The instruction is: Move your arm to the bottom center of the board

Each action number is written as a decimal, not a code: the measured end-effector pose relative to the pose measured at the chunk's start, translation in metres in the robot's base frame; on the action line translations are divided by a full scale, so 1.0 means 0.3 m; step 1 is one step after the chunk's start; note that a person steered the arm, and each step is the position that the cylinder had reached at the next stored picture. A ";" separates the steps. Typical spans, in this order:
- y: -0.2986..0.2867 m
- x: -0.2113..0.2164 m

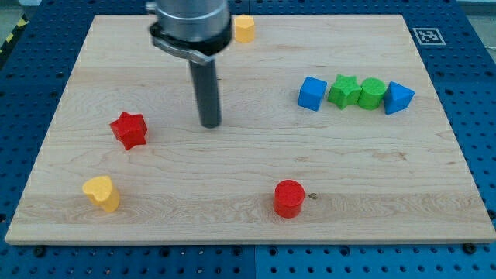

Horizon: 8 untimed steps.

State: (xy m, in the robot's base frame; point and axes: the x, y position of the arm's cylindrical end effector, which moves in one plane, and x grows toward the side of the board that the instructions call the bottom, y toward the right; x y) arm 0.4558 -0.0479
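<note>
My tip (210,124) rests on the wooden board (248,167) a little left of its centre. A red star block (129,129) lies to the tip's left. A red cylinder (288,198) lies near the board's bottom edge, below and right of the tip. A yellow heart block (102,193) sits at the bottom left. A yellow block (244,29) sits at the top edge, partly behind the arm. On the right, a row holds a blue cube (311,93), a green star (343,91), a green cylinder (371,93) and a blue block (398,98).
The board lies on a blue perforated table (480,93). A black-and-white marker tag (426,36) sits just right of the board's top right corner. The arm's grey body (190,23) hangs over the top middle of the board.
</note>
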 end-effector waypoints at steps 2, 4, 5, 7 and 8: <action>0.033 0.015; 0.167 0.108; 0.252 0.142; 0.569 0.273; 0.642 0.372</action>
State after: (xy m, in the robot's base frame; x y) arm 0.5675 0.1448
